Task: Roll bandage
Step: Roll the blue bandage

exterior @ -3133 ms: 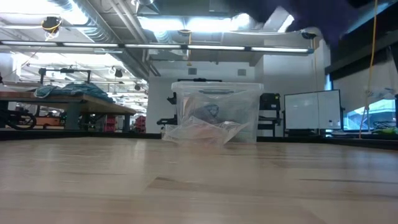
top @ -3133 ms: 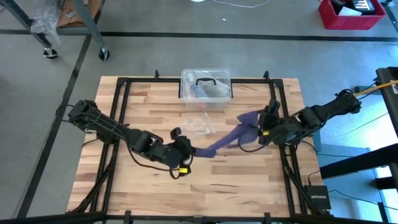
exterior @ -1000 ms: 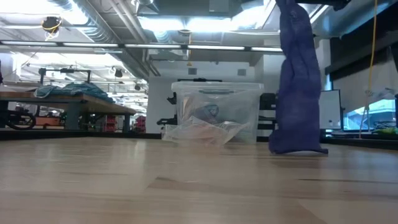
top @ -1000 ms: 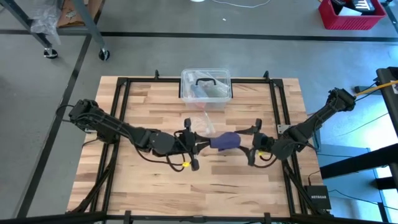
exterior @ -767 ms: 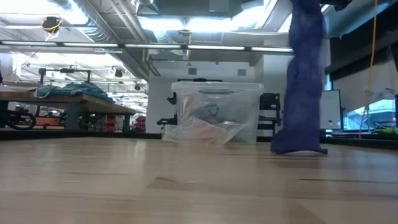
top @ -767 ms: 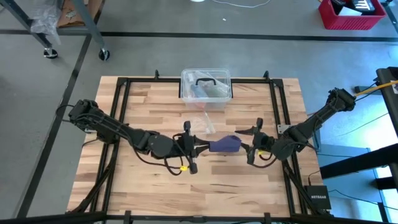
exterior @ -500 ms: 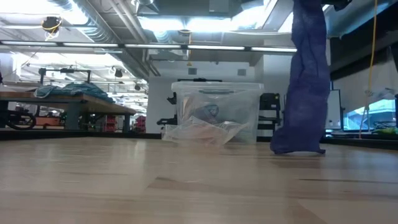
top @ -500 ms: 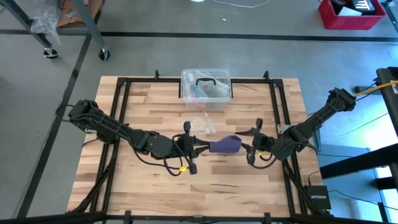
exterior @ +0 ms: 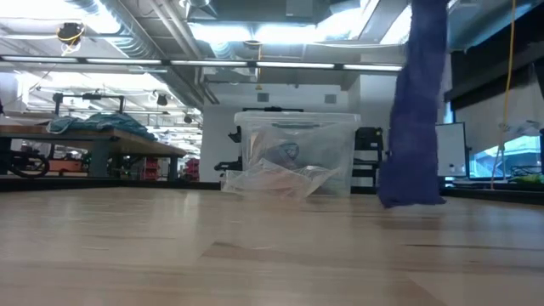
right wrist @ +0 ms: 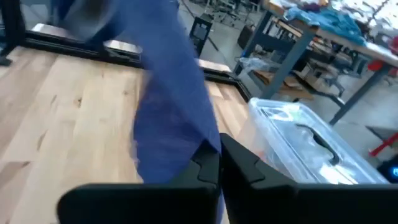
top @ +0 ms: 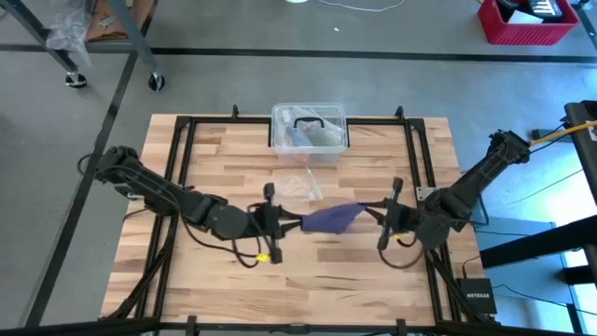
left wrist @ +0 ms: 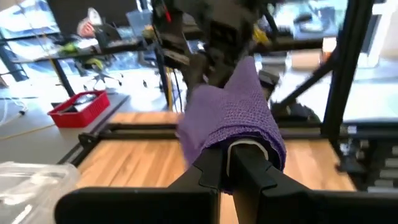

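Note:
The bandage (top: 328,218), a dark navy-purple strip, stretches between my two grippers above the middle of the table. A bunched part of the bandage (exterior: 414,110) hangs down in the low view, and its lower end (exterior: 410,201) is close to the table top. My left gripper (top: 295,222) is shut on its left end and my right gripper (top: 369,213) on its right end. Both wrist views look along shut fingers into the cloth. My left gripper (left wrist: 227,163) pinches a bunched fold of the bandage's left end (left wrist: 239,134) between its two fingers, coming level from the table's left. The cloth drapes over the fingertips. My right gripper (right wrist: 219,163) pinches the edge of the bandage's right end (right wrist: 198,140), coming from the table's right. The cloth hangs beside the fingers.
A clear plastic box with a black handle (top: 309,131) stands at the table's far edge, centre. A crinkled clear wrapper (top: 298,184) lies just in front of it, close behind the bandage. Bare wood lies on the near side of both grippers.
My left gripper has risen with its end of the bandage. The bandage, bunched a second ago, is now pulled out longer between the two grippers, and its right end reaches my right gripper.

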